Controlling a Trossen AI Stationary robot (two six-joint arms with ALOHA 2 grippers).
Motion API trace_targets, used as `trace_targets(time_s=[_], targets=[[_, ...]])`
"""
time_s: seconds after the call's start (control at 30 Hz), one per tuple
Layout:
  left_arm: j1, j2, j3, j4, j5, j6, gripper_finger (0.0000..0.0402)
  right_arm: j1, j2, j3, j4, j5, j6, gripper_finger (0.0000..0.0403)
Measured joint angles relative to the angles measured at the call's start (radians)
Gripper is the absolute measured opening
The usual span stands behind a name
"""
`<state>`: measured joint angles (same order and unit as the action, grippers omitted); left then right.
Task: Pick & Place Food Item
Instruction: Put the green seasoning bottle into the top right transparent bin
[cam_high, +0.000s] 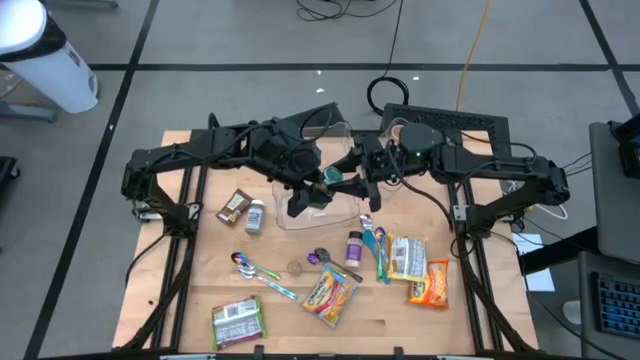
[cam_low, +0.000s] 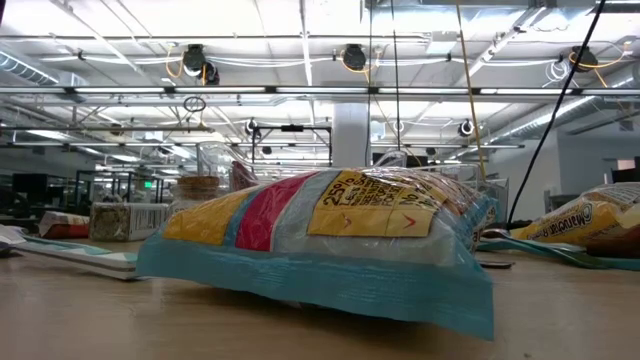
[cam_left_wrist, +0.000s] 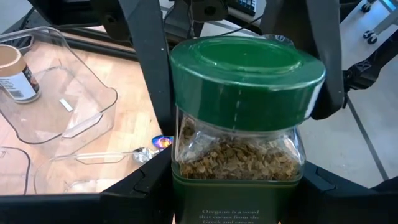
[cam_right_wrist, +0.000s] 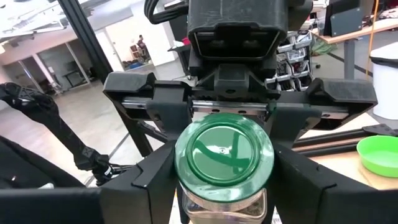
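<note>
A glass oregano jar (cam_left_wrist: 236, 155) with a green lid (cam_right_wrist: 224, 155) hangs in the air over the table's middle, above a clear plastic tub (cam_high: 300, 222). My left gripper (cam_left_wrist: 236, 199) is shut on the jar's body. My right gripper (cam_right_wrist: 224, 186) faces the lid head-on from the table's right, its fingers closed against the lid's rim. In the high view the lid (cam_high: 333, 176) shows between the two grippers. The low view shows neither gripper. My left gripper pinches the jar's glass body (cam_left_wrist: 184, 180) between its two fingers, which lie along the jar. It comes from the table's left, slanting down. The jar is lifted clear, its lid end toward the right arm. My right gripper has the lid's rim (cam_right_wrist: 181, 163) between its two fingers, one on each opposite side. The fingers (cam_left_wrist: 155, 81) come level from the table's right, pointing along the jar's length. Only the lid end lies between them.
On the table's near half lie food packets (cam_high: 330, 293) (cam_high: 238, 322) (cam_high: 428, 283), spoons (cam_high: 258, 268), a purple bottle (cam_high: 355, 243), a small jar (cam_high: 255, 217) and a brown packet (cam_high: 235, 205). A second jar (cam_left_wrist: 15, 71) stands in another tub. One packet (cam_low: 320, 240) fills the low view.
</note>
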<state>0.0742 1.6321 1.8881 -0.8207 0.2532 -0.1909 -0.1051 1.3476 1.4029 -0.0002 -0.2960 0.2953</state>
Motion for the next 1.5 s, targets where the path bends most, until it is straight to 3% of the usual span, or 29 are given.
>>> trace_targets(time_s=[0.33,0.57,0.7,1.1,1.23,1.5], targets=[[0.0,-0.001,0.0,0.013,-0.003,-0.018,0.0208,0.0,0.0,0.0,0.025,-0.02,0.004,0.0197],[0.006,-0.005,0.0,0.019,0.004,-0.058,0.0354,0.0,0.0,0.0,0.035,-0.028,-0.002,0.0197],[0.026,-0.038,0.0,0.007,0.009,-0.087,0.0392,-0.008,-0.001,0.0,0.034,-0.024,0.0,0.0197],[0.081,-0.294,0.002,-0.113,0.006,-0.1,0.0364,-0.125,-0.087,0.0,0.004,-0.02,0.007,0.0197],[0.088,-0.385,0.001,-0.13,-0.05,-0.1,0.0354,-0.209,-0.134,0.0,-0.083,-0.007,0.005,0.0197],[0.087,-0.524,0.002,-0.138,-0.158,-0.093,0.0342,-0.333,-0.238,0.0,-0.348,0.214,-0.067,0.0197]])
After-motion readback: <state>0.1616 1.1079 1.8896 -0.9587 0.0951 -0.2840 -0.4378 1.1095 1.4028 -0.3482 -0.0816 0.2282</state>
